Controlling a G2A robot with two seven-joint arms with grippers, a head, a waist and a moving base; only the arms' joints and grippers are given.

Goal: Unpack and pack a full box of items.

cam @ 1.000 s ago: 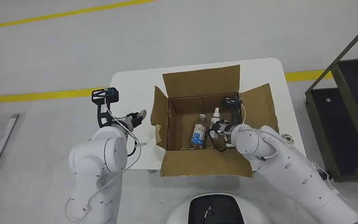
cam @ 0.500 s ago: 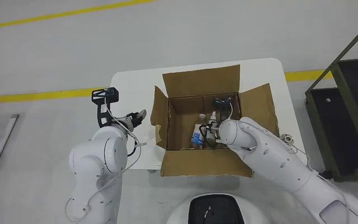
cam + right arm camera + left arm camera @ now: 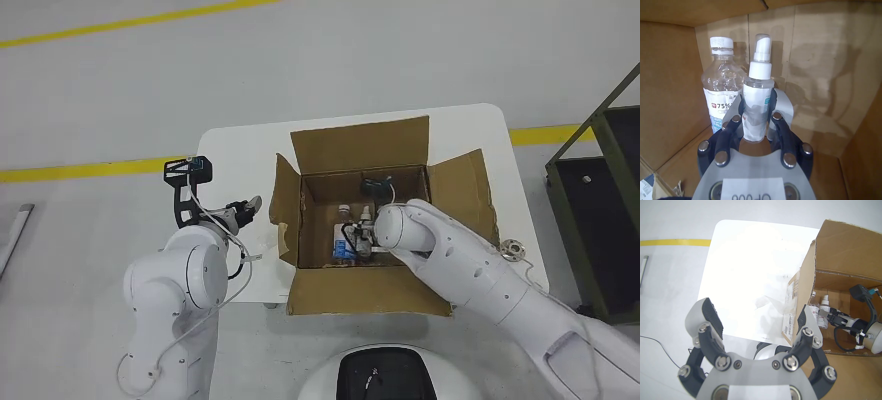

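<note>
White spray btl (image 3: 757, 87) in R tool (image 3: 756, 105)

The spray bottle (image 3: 757, 106) and the water bottle (image 3: 719, 85) stand side by side in the box (image 3: 360, 150) on the table (image 3: 240, 160).

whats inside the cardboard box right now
Two bottles: a clear capped bottle and a spray bottle beside it, with the right gripper shut on the spray bottle. In the top view the right arm covers part of the box floor, hiding anything beneath.
</note>
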